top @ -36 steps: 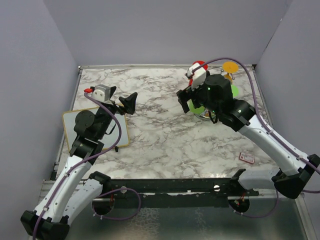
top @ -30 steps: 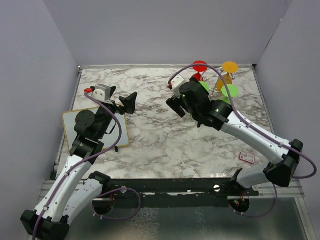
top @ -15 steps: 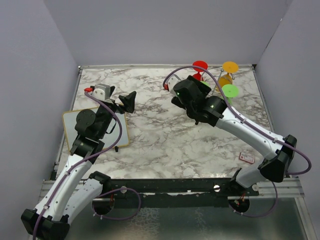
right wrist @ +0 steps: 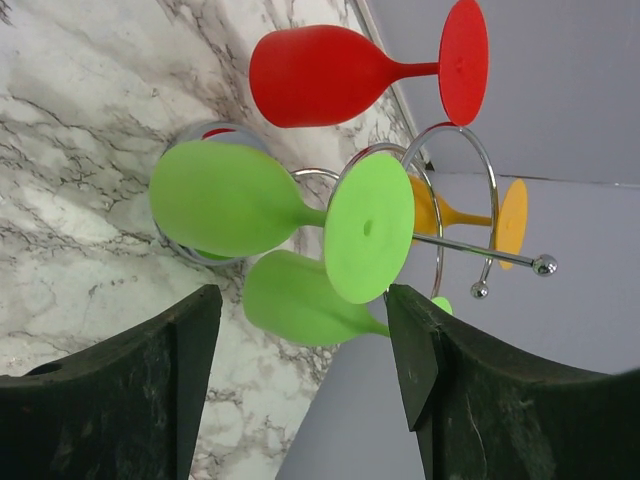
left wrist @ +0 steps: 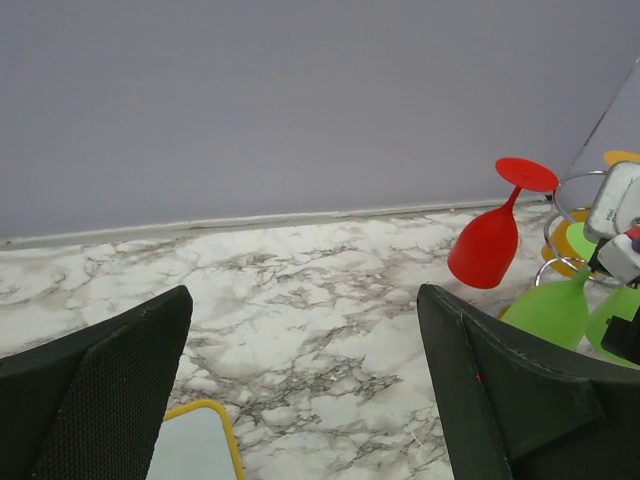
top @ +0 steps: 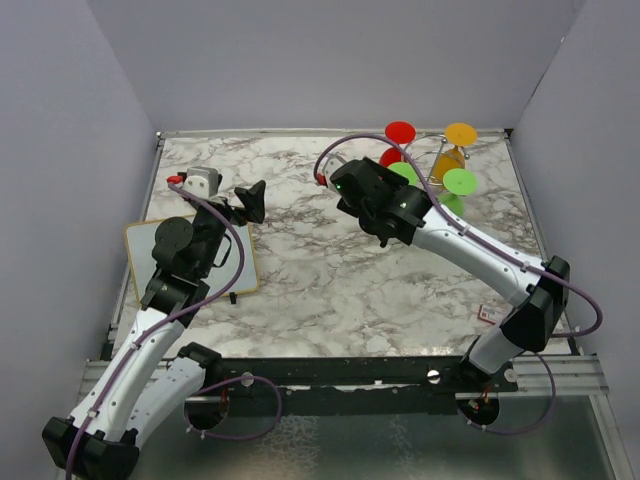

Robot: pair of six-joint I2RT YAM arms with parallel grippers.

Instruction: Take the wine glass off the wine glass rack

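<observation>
The silver wire wine glass rack (right wrist: 440,190) stands at the table's far right (top: 432,160). Red (right wrist: 320,75), orange (right wrist: 500,215) and two green wine glasses (right wrist: 230,200) hang on it upside down, bowls down. My right gripper (right wrist: 305,295) (top: 385,190) is open and empty, a short way left of the rack, and faces the green glasses. My left gripper (left wrist: 305,300) is open and empty over the table's left part (top: 250,203). In its view the red glass (left wrist: 485,245) and a green glass (left wrist: 550,310) show far off.
A grey pad with a yellow frame (top: 190,262) lies at the left under my left arm. A small red and white card (top: 490,314) lies near the front right. Grey walls close in the table on three sides.
My right gripper has turned and come down a little, just left of the rack. It is empty. The glasses hang on the rack. My left arm has hardly moved.
</observation>
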